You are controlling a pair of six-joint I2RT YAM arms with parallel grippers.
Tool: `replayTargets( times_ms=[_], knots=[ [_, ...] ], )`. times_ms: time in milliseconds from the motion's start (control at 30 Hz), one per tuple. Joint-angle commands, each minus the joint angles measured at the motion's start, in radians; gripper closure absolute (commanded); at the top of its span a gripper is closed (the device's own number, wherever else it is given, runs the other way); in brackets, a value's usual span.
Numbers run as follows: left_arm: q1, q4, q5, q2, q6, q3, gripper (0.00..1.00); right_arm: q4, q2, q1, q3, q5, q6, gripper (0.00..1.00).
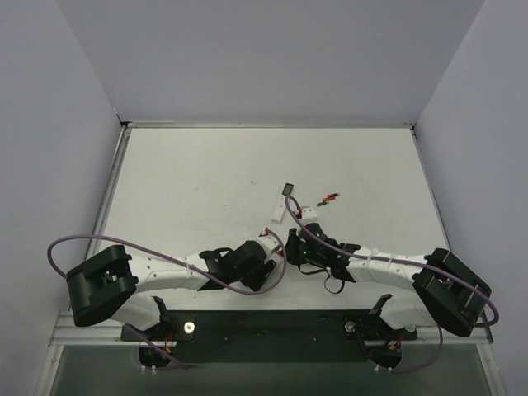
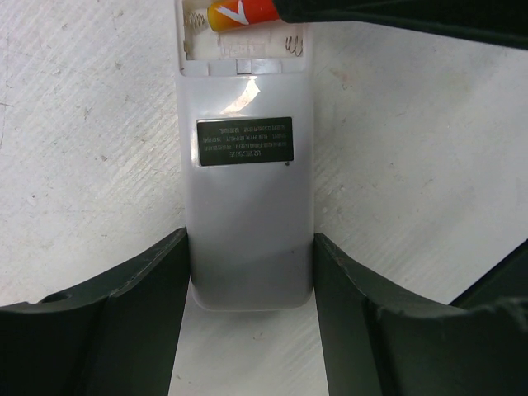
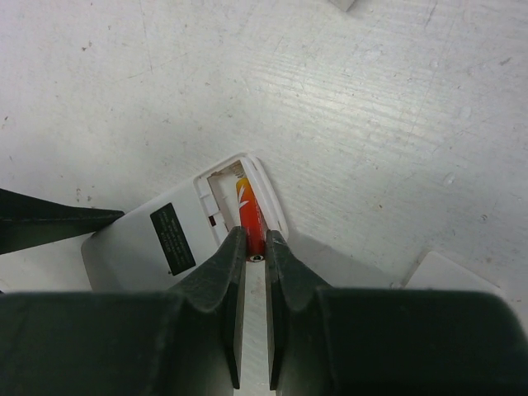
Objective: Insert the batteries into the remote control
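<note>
1. The two arms reach from the near edge of the worktop and meet at the remote, left arm on its left, right arm on its right.
2. The left end effector is clamped on the remote. Its two fingers press against the long sides of the remote's near end.
3. The remote lies flat on the worktop near the middle, white face up. A dark label sits on that face, just beyond the left fingers.
4. Past the label, at the remote's far end, the compartment is open, with coiled springs showing at its side walls.
5. A red-orange battery lies in the compartment, across the remote's width. I cannot tell whether it is fully seated.
6. The right end effector is clamped on one end of that battery, its fingers only a narrow gap apart. It comes in over the remote's right side.
7. Just beyond the remote, to its right, a small white piece lies on the worktop.
8. Beyond the remote, a long remote lies with its dark screen at the far end.
9. Farther to the right of the long remote, apart from it, lie loose batteries, red-orange and dark.
</note>
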Motion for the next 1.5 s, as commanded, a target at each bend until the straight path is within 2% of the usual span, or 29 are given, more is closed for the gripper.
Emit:
replayTargets(
  times_ms=[0,467,733,1000,1467],
  knots=[
    [-0.008,-0.011,0.055,0.009,-0.006,0.039,0.90,0.038,-0.040,0.014,-0.023,0.091,-0.054,1.00],
    [-0.006,0.001,0.073,0.001,-0.009,0.034,0.94,0.117,0.002,0.049,-0.049,0.124,-0.106,1.00],
    [-0.006,0.024,0.107,0.000,-0.006,0.028,0.97,0.193,0.076,0.054,-0.055,0.087,-0.118,1.00],
    [-0.006,0.040,0.119,-0.006,-0.003,0.016,1.00,0.189,0.107,0.054,-0.046,0.090,-0.127,1.00],
    [-0.006,0.055,0.145,-0.029,-0.005,-0.020,1.00,0.115,0.174,0.087,0.000,0.163,-0.345,0.98]
  ],
)
